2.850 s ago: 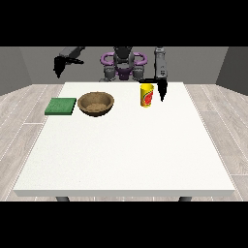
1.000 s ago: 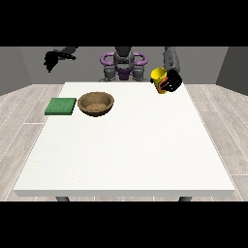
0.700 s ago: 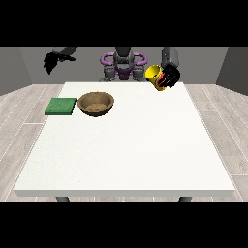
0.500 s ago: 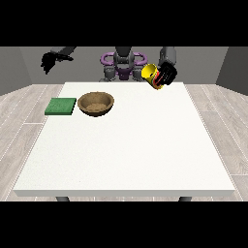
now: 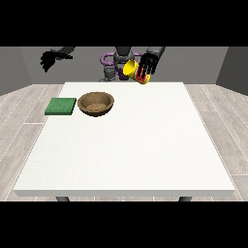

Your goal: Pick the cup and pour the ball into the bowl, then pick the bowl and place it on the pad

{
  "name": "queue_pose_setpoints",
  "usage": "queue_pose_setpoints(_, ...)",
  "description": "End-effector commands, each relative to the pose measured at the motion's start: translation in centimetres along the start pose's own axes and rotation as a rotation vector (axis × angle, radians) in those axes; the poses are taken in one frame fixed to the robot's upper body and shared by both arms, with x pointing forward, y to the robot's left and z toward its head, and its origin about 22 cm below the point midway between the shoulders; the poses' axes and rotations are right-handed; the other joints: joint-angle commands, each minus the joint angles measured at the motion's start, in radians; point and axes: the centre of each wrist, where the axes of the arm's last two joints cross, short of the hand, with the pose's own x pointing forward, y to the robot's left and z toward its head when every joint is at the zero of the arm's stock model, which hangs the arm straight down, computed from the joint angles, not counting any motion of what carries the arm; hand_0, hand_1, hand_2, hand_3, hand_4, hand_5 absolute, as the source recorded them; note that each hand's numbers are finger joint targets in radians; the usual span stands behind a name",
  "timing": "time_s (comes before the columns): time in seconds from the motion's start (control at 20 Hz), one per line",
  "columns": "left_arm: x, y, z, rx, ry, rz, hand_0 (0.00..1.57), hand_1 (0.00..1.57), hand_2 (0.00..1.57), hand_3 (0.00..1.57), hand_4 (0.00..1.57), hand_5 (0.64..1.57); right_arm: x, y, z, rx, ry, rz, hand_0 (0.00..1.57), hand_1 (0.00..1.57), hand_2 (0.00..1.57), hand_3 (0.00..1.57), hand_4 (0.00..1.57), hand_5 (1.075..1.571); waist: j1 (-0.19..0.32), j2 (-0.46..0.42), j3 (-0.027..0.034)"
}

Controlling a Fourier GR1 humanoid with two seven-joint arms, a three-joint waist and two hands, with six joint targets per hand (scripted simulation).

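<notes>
Yellow, with a red band on its side, the small plastic cup [image 5: 134, 71] sat in the curled fingers of the black hand at the view's right [image 5: 147, 65], held well above the white table [image 5: 145, 145]. A second earlier that hand had carried the cup already tipped and farther toward the view's right; since then it had swung inward, and the mouth now pointed down and toward the view's left. I judged this to be the start of the pour, though the ball itself could not be seen.

Below that hand and off toward the view's left lay the round brown wooden bowl [image 5: 96, 103], resting on the table and not yet under the cup's mouth. If the ball rolled out now it would likely land short, so the hand needed to travel farther toward the bowl. Just beyond the bowl on its far side from that hand lay the flat green square pad [image 5: 61, 106], bare. The hand at the view's left [image 5: 48, 60] hung raised, away from everything, fingers drooping and holding nothing.
</notes>
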Motion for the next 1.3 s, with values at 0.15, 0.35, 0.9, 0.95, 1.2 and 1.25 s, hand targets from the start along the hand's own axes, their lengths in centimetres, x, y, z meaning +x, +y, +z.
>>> queue_pose_setpoints(0.15, 7.2, -1.5, 0.8, -0.017, -0.24, -0.334, 1.5, 1.5, 1.57, 1.57, 1.38, 1.4, -0.4, -2.6, 1.2, -0.033, 0.003, -0.009, 0.0, 0.0, 0.0, 0.0, 0.0, 1.571, 0.015, -0.021, 0.0012)
queue_pose_setpoints(0.35, 10.1, -1.4, 0.5, -0.043, -0.312, -0.527, 1.5, 1.5, 1.57, 1.57, 1.57, 1.056, 0.0, -1.8, 0.1, 0.025, -0.037, 0.004, 0.0, 0.0, 0.0, 0.0, 0.0, 1.571, -0.032, 0.02, 0.0004)
queue_pose_setpoints(0.9, 13.2, -3.5, 2.9, -0.094, -0.57, -1.011, 1.45, 1.45, 1.57, 1.57, 1.53, 1.143, -0.4, -2.3, 0.3, -0.013, 0.051, -0.013, 0.0, 0.0, 0.0, 0.0, 0.0, 1.571, 0.01, -0.055, -0.0014)
queue_pose_setpoints(0.95, 12.8, -2.5, 1.6, -0.058, -0.541, -1.064, 1.45, 1.45, 1.57, 1.57, 1.53, 1.137, 0.3, -2.0, -0.4, 0.021, 0.006, -0.008, 0.0, 0.0, 0.0, 0.0, 0.0, 1.571, -0.021, -0.011, -0.0015)
queue_pose_setpoints(1.2, 11.4, -3.0, 2.3, -0.081, -0.566, -1.018, 1.45, 1.45, 1.57, 1.57, 1.53, 1.135, 1.5, -0.6, -2.5, -0.008, 0.061, -0.033, 0.0, 0.0, 0.0, 0.0, 0.0, 1.568, 0.024, -0.022, -0.0021)
queue_pose_setpoints(1.25, 13.2, -2.0, 2.1, -0.06, -0.544, -0.894, 1.45, 1.45, 1.57, 1.57, 1.54, 1.136, -0.7, -1.2, -0.5, -0.03, 0.11, -0.055, 0.0, 0.0, 0.0, 0.0, 0.0, 1.567, 0.049, -0.041, -0.0019)
